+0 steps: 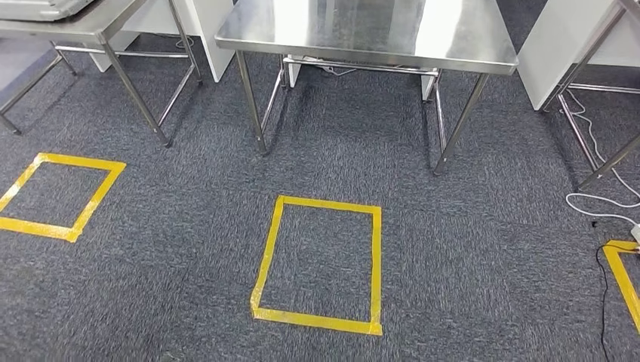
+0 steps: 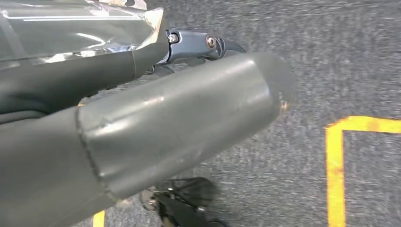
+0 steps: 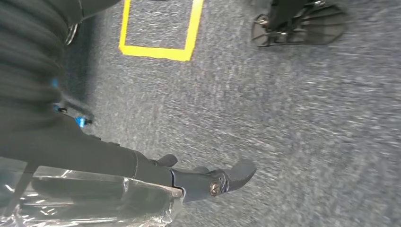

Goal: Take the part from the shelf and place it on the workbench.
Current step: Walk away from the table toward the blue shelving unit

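**Operator:** Two hands to report. State of each?

**Technician:** Left hand (image 2: pixel 142 118): the dark fingers (image 2: pixel 208 45) are extended straight and touch no part; the clear, crinkled plastic wrap is round the hand itself. The thick grey thumb (image 2: pixel 179 118) stands off from the wrap and does not touch it. Right hand (image 3: pixel 94 156): same arrangement. Its fingers (image 3: pixel 227 179) are straight, and the wrap's edge overlaps them.

**Operator:** Is the part held?

**Technician:** No. Neither hand presses its flat fingers against any part. The rest of the wrap runs out of both wrist views, so its full outline cannot be told.

**Operator:** Location of the part?

**Technician:** Against neither hand. It is not on the table ahead.

**Operator:** Surroundings?

**Technician:** The floor is dark grey carpet (image 1: pixel 468 249). A yellow tape square (image 1: pixel 321 264) lies directly ahead in the head view. A second tape square (image 1: pixel 60 196) lies well apart from it to the left. Beyond the centre square stands a steel table (image 1: pixel 362 30) on four legs, its top bare and reflective. A second steel table (image 1: pixel 75 23) stands to its left. A white cable (image 1: pixel 604 200) trails across the carpet at the right. Both wrist views are blurred.
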`<state>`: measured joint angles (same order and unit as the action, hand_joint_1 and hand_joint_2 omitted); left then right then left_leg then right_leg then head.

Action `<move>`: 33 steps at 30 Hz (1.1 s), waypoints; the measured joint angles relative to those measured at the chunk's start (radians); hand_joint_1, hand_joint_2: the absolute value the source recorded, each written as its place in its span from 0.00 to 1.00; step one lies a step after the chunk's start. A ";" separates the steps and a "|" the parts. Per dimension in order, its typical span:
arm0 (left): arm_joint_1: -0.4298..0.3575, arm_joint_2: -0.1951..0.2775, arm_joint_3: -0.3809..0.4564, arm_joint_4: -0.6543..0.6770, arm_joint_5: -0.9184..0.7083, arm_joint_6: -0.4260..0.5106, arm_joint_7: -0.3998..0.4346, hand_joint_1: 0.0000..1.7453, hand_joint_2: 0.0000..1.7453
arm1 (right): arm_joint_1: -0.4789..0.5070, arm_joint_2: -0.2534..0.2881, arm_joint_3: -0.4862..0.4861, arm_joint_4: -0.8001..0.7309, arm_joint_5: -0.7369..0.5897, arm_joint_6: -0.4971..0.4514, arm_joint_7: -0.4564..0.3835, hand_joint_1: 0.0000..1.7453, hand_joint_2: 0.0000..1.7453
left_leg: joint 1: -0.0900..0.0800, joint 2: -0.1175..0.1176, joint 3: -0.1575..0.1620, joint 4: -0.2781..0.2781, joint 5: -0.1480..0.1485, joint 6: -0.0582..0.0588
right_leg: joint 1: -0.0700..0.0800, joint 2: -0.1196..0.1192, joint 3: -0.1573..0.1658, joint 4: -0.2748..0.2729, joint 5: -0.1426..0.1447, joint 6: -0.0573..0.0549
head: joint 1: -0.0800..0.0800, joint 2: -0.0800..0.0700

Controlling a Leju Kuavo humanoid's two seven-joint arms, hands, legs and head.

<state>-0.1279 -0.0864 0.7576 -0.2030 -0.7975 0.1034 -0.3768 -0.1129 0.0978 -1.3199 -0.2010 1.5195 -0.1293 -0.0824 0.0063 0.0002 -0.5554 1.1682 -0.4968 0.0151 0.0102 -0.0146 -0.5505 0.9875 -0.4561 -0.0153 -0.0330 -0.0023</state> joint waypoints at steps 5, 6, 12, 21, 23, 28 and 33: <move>-0.005 -0.001 0.000 -0.001 0.001 0.000 -0.013 0.00 0.00 | -0.003 0.000 0.005 0.000 0.004 -0.001 0.000 0.00 1.00 | -0.011 -0.001 0.098 -0.194 -0.038 0.029 | 0.000 -0.001 -0.038 0.008 0.040 0.029 | 0.003 0.000; -0.004 -0.002 0.000 -0.001 0.001 -0.001 -0.016 0.00 0.00 | -0.002 0.000 0.005 0.000 0.004 -0.001 -0.001 0.00 1.00 | -0.010 0.001 0.088 -0.198 -0.027 0.038 | -0.001 0.000 -0.049 0.019 0.032 0.031 | 0.004 0.000; -0.001 -0.004 0.000 0.000 -0.004 0.000 -0.022 0.00 0.00 | 0.005 -0.001 0.005 0.000 -0.012 -0.012 -0.008 0.00 1.00 | -0.011 0.009 0.010 -0.200 0.038 0.051 | -0.015 0.009 -0.106 0.269 -0.133 0.035 | 0.014 0.000; 0.000 -0.007 0.000 0.000 -0.012 -0.002 -0.021 0.00 0.00 | 0.007 -0.001 0.004 0.000 -0.035 -0.035 -0.008 0.00 1.00 | -0.009 0.010 -0.033 -0.180 0.083 0.013 | -0.014 0.011 0.095 -0.034 -0.067 0.025 | 0.011 0.000; 0.001 -0.008 0.000 0.000 -0.012 -0.003 -0.020 0.00 0.00 | 0.008 0.000 0.003 0.000 -0.036 -0.035 -0.008 0.00 1.00 | -0.006 0.008 -0.036 -0.184 0.084 0.021 | -0.013 0.011 0.092 -0.035 -0.063 0.020 | 0.009 0.000; 0.001 -0.008 0.000 0.000 -0.012 -0.003 -0.018 0.00 0.00 | 0.009 0.000 0.003 0.000 -0.036 -0.036 -0.008 0.00 1.00 | 0.000 0.008 -0.037 -0.190 0.101 0.018 | -0.005 0.010 0.088 -0.032 -0.056 0.011 | 0.007 0.000; 0.001 -0.008 0.000 0.000 -0.012 -0.003 -0.013 0.00 0.00 | 0.009 0.001 0.003 0.000 -0.036 -0.035 -0.008 0.00 1.00 | 0.000 0.008 -0.038 -0.189 0.104 0.014 | -0.006 0.011 0.086 -0.034 -0.054 0.013 | 0.007 0.000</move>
<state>-0.1271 -0.0944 0.7576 -0.2033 -0.8094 0.1004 -0.3902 -0.1037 0.0989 -1.3172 -0.2010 1.4835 -0.1648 -0.0900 0.0067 0.0083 -0.5932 0.9793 -0.3928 0.0288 0.0040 -0.0039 -0.4641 0.9539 -0.5106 -0.0026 -0.0262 -0.0023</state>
